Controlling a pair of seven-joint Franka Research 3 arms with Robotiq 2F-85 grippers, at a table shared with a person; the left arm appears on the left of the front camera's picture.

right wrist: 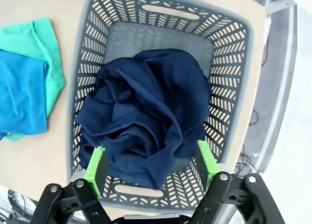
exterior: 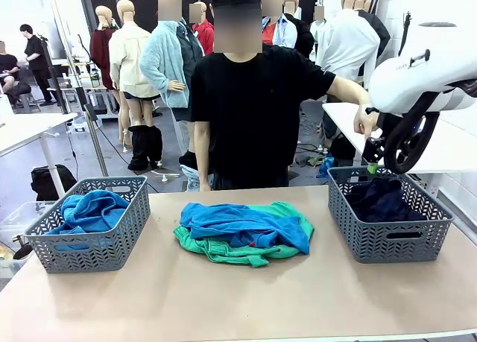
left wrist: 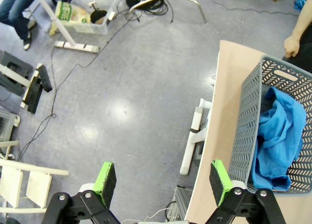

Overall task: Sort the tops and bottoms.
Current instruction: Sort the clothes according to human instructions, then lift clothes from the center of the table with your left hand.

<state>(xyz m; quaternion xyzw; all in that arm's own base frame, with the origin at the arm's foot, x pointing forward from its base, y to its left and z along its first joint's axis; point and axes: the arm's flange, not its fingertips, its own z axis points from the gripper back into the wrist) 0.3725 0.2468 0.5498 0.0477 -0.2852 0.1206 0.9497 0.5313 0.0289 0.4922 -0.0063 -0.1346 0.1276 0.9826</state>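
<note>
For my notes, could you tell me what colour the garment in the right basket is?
The garment is dark navy, clearest in the right wrist view.

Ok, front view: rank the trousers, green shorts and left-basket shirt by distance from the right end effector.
1. Trousers, in the right basket, just below the right end effector.
2. Green shorts, mid-table.
3. Left-basket shirt, far left.

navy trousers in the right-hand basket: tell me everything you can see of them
The navy trousers lie crumpled in a loose heap inside the grey lattice basket at the robot's right end of the table. The fabric looks soft, matte and dark blue, and is heavily folded. Legs and waistband cannot be told apart. The heap covers most of the basket floor, leaving one end bare. The right gripper hangs over it, jaws open.
</note>
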